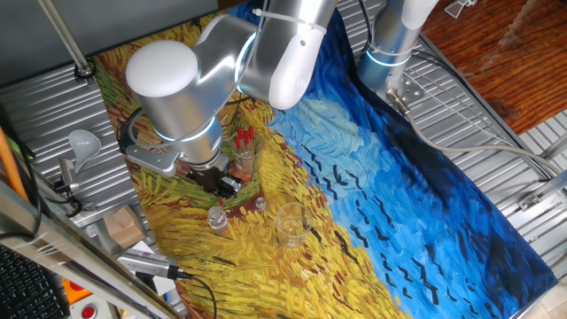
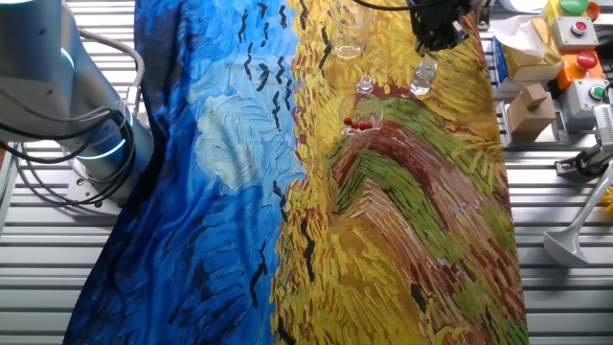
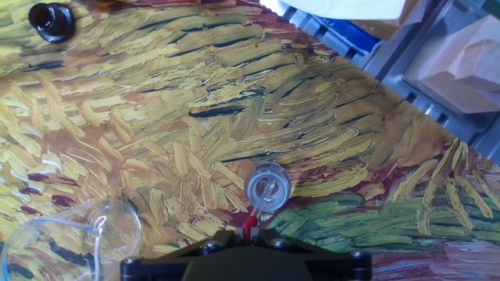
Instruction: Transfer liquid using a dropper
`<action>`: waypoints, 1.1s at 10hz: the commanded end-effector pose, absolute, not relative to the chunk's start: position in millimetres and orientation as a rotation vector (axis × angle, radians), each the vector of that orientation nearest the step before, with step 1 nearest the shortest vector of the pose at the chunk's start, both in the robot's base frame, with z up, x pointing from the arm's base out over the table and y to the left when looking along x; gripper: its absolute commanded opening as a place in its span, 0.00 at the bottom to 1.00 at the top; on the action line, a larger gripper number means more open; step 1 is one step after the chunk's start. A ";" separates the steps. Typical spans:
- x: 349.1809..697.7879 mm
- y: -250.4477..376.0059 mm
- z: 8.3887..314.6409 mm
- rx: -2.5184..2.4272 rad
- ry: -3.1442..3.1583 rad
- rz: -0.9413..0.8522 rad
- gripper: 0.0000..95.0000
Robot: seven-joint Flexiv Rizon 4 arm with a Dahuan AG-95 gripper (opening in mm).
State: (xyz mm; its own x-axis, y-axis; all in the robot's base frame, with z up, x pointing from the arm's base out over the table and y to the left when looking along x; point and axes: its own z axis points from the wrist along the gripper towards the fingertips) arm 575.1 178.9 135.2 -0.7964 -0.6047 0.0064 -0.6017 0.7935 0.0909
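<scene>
A: Where is the dropper (image 3: 249, 226) at this moment?

B: In the hand view its red bulb shows just above the black fingers (image 3: 247, 248), which are closed on it. Its clear tube points down at a small glass vial (image 3: 268, 187) standing on the painted cloth (image 3: 234, 101) that covers the worktop.

A: Is the tip inside the vial?

B: It reaches the mouth of the vial, but whether it goes in cannot be told (the glass is too blurred there).

A: What else stands near?

B: A clear beaker (image 3: 70, 238) is at the lower left of the hand view, and a dark brown bottle (image 3: 52, 20) far up in the corner. In one fixed view, a glass (image 1: 244, 152) holding more red-bulbed droppers (image 1: 244, 135) stands just beside the arm (image 1: 204, 80), and another beaker (image 1: 291, 224) is nearer to the camera.
</scene>
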 end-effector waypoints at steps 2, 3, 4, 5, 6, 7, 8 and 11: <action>574.9 178.7 135.2 0.995 -2.941 -0.131 0.40; 574.9 178.7 135.2 0.997 -2.941 -0.131 0.40; 574.9 178.7 135.2 0.996 -2.941 -0.128 0.20; 574.9 178.7 135.2 0.991 -2.942 -0.123 0.00; 574.9 178.7 135.2 0.994 -2.942 -0.127 0.00; 574.9 178.7 135.2 0.993 -2.942 -0.127 0.00; 574.9 178.7 135.2 0.992 -2.942 -0.126 0.00; 574.9 178.7 135.2 0.992 -2.942 -0.128 0.00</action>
